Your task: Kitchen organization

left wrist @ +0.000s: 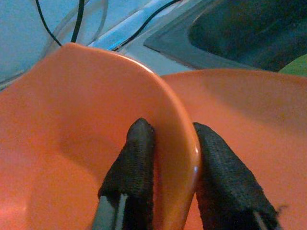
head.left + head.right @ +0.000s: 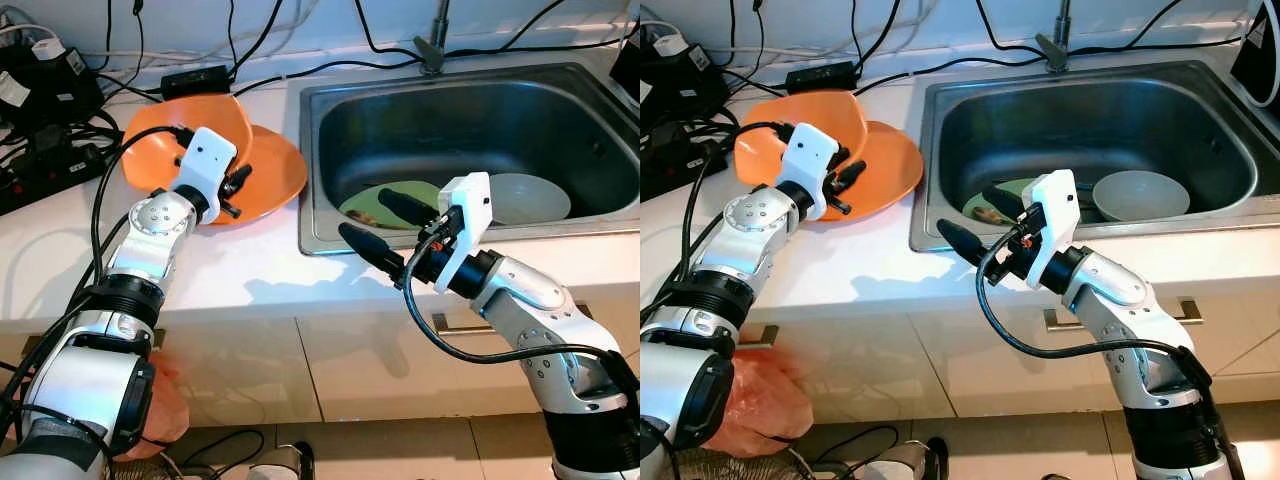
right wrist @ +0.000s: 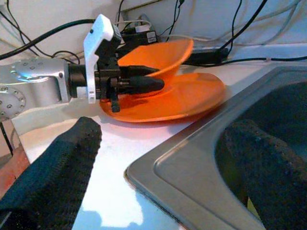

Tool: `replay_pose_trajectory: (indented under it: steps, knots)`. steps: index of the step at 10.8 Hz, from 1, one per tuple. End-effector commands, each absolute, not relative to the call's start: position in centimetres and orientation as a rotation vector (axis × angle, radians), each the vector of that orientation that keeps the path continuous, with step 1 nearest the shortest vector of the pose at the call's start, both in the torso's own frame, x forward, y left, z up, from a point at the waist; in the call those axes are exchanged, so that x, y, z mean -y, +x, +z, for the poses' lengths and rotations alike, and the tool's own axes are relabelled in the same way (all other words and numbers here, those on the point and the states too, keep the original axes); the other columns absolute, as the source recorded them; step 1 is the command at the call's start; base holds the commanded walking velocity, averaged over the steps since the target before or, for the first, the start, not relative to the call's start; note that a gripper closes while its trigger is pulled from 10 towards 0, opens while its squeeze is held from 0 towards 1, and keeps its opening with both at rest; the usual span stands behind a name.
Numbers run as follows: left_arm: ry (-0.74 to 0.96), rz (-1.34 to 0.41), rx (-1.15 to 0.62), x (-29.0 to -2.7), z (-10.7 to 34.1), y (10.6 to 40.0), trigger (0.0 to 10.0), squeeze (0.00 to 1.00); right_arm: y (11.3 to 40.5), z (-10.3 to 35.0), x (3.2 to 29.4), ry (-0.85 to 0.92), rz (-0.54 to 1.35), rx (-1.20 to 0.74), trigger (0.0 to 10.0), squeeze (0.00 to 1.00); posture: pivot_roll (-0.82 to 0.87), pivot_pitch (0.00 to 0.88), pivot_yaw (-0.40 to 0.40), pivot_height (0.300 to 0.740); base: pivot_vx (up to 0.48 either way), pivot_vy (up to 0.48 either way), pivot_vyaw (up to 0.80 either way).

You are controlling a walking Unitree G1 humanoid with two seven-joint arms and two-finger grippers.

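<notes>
Left tool (image 1: 168, 177) pinches the orange bowl's (image 2: 190, 130) rim, one finger inside, one outside.
Bowl tilts on the orange plate (image 2: 275, 175), which lies on the counter (image 2: 240, 275) just left of the sink (image 2: 320, 150); the sink lies rightward from this tool. Right tool (image 2: 385, 228) hangs open over the sink's front rim, nearer the green plate (image 2: 400, 195) and grey bowl (image 2: 530, 198) inside it. Cables (image 2: 60, 150) crowd the counter left of the sink, behind the bowl.

An orange bowl and an orange plate sit on a white counter (image 2: 240, 270) by a shiny grey sink (image 2: 330, 100) with a green plate (image 2: 385, 200) and a pale grey bowl (image 2: 530, 197) inside, black wires (image 2: 60, 150) lie behind, and both grippers have black fingers (image 1: 134, 163)
</notes>
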State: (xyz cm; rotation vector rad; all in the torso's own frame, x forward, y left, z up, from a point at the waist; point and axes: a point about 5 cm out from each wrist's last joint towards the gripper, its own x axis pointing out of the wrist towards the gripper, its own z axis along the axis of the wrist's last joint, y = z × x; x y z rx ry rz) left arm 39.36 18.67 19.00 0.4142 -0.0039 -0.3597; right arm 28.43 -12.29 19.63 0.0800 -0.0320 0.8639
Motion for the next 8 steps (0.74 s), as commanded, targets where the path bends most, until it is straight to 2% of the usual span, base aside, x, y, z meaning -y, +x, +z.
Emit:
replay_pose_trajectory:
  steps: [1, 5, 6, 8]
  knots:
    - [0.412, -0.376, 0.003, -18.6, 18.7, 39.2, 0.0, 0.00, 28.4, 19.7, 11.9, 0.076, 0.881, 0.032, 10.0, 0.00, 0.15, 0.103, 0.150, 0.740, 0.000, 0.000, 0.00]
    - [0.474, -0.394, 0.086, -18.0, 19.5, 39.1, 0.0, 0.00, 28.6, 19.7, 11.8, 0.090, 0.875, 0.032, 10.0, 0.00, 0.15, 0.100, 0.155, 0.740, 0.000, 0.000, 0.00]
    - [0.573, -0.285, 0.155, -18.7, 20.7, 39.2, 0.0, 0.00, 28.9, 19.8, 12.1, 0.101, 0.856, 0.037, 10.0, 0.00, 0.15, 0.096, 0.156, 0.740, 0.000, 0.000, 0.00]
    - [0.627, -0.255, 0.262, -18.4, 21.8, 38.8, 0.0, 0.00, 29.0, 19.7, 12.2, 0.115, 0.843, 0.040, 10.0, 0.00, 0.15, 0.096, 0.152, 0.740, 0.000, 0.000, 0.00]
